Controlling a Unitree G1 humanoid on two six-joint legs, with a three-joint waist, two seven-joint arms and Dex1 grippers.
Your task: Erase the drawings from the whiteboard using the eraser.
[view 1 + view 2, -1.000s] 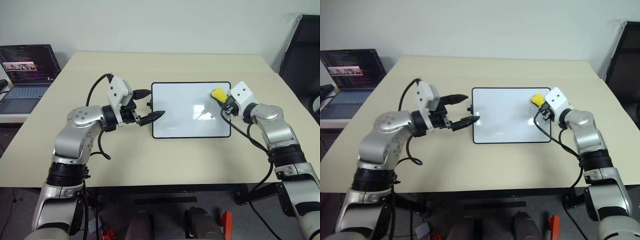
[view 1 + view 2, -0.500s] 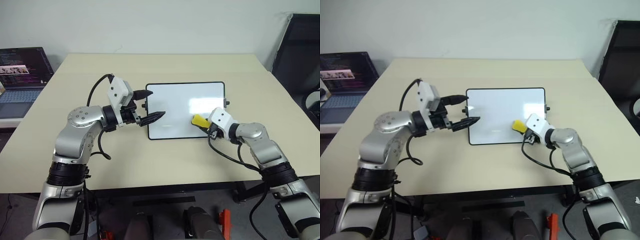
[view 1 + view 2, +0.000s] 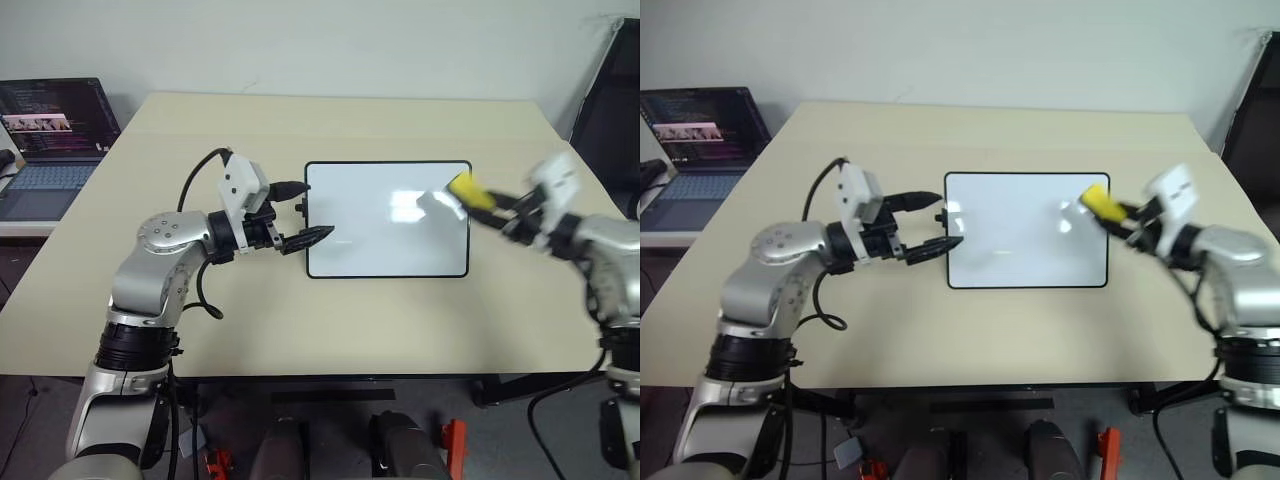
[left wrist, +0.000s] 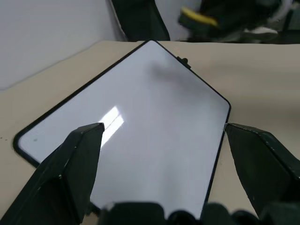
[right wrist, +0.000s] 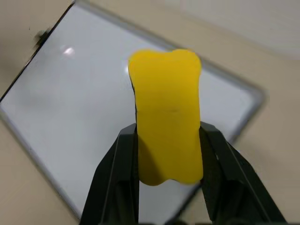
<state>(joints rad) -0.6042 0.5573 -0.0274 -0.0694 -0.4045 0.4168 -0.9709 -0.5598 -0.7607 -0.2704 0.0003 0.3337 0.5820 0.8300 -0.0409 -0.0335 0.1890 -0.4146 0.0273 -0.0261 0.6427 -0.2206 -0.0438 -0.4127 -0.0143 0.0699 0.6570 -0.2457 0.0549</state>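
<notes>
Stretching across the scene is the broad beige bench (image 3: pixel 300 330), and it is carrying a small rectangular glossy white whiteboard with a thin black frame and rounded corners (image 3: pixel 387 220) near its middle. Glare patches are shining on the board's surface, and no red drawings are showing on it in any view. Off at the far left, an open dark-screened laptop (image 3: pixel 50 140) is sitting on a separate surface beside the bench, well apart from the board.

Now the arms: the left end effector (image 3: pixel 300 215) is hovering at the whiteboard's left edge, its two black fingers (image 4: pixel 70 173) spreading wide with nothing between them, one over the board's face and the other just beyond its edge in the left wrist view. Over on the other side, the right end effector (image 3: pixel 1122 215) is hanging above the board's right edge, blurred in both eye views, and it is clamping tightly on the small bright yellow block eraser (image 5: pixel 166 122), which is jutting out past the fingertips over the board's upper right corner.
</notes>
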